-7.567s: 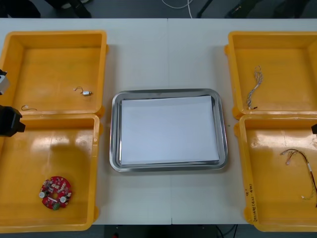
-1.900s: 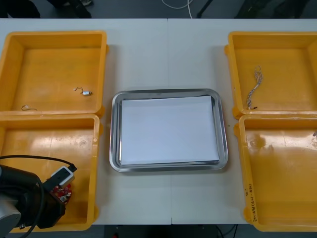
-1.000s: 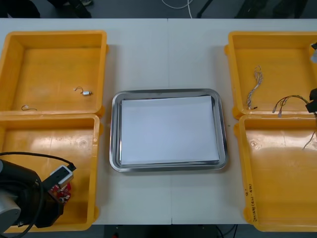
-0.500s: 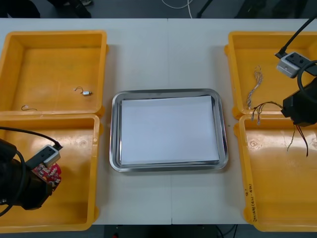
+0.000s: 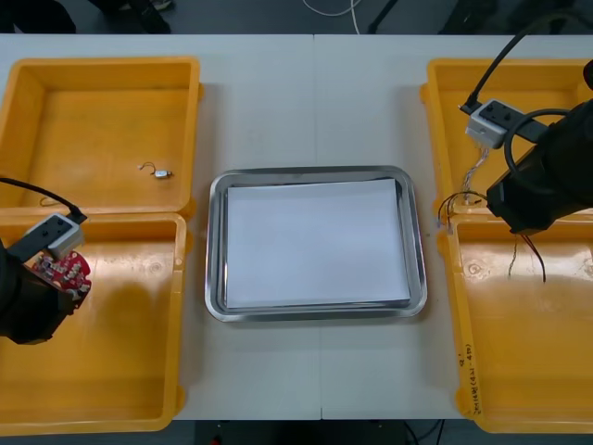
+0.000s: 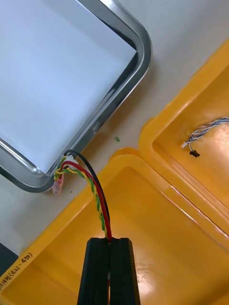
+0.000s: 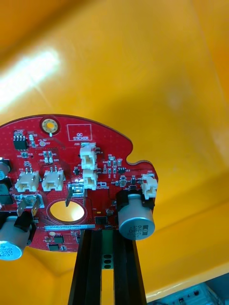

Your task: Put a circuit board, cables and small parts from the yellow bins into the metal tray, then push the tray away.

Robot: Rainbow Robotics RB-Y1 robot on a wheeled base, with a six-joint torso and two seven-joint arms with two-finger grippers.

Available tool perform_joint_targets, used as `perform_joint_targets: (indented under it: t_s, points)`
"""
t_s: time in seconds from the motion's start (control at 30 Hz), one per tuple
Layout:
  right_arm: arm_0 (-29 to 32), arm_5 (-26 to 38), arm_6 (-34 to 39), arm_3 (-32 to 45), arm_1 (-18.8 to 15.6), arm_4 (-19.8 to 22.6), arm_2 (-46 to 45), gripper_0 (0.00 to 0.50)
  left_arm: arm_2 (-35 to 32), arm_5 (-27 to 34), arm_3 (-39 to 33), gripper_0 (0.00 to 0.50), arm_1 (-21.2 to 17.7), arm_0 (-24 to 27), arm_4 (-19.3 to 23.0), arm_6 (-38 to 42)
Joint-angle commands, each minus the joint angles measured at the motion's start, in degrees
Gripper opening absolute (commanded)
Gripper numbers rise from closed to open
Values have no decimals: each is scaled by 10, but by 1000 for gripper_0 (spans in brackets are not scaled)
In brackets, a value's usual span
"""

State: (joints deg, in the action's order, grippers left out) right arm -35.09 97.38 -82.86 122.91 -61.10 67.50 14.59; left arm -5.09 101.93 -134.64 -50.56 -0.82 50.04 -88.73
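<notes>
Board (image 7: 71, 167) lifted from bin (image 5: 111, 220), well left of tray (image 5: 315, 174), left jaws clamped on its edge. Right jaws, clamped on cable (image 6: 93, 183), have swung it beside tray's right rim. Placing comes next.

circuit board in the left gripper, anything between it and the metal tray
The left gripper holds the circuit board above the near left yellow bin. Only that bin's right wall lies between it and the metal tray, and the board looks lifted enough to pass over.

Shiny metal tray (image 5: 212, 250), glossy plastic bins (image 5: 102, 63)
</notes>
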Motion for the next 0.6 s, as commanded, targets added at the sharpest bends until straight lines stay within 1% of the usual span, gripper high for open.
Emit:
perform_joint_targets:
  t_s: [0.03, 0.1, 0.27, 0.47, 0.5, 0.6]
  points:
    - [-46, -11, 8, 14, -12, 5, 37, 0, -49, 24, -24, 2, 13, 38, 34, -77]
    - [-50, -11, 9, 14, -12, 11, 40, 0, -63, 37, -26, 1, 16, 49, 43, -76]
    - [-53, -11, 9, 14, -12, 26, 40, 0, -70, 81, -43, 4, 25, 82, 35, -71]
    - [-68, -9, 9, 15, -12, 32, 59, 0, -69, 81, -53, 2, 28, 108, 43, -62]
    - [-70, -9, 9, 15, -12, 32, 62, 0, -64, 81, -53, 2, 28, 117, 49, -58]
    - [-70, -9, 9, 17, -12, 33, 63, 0, -42, 81, -53, 3, 28, 138, 49, -53]
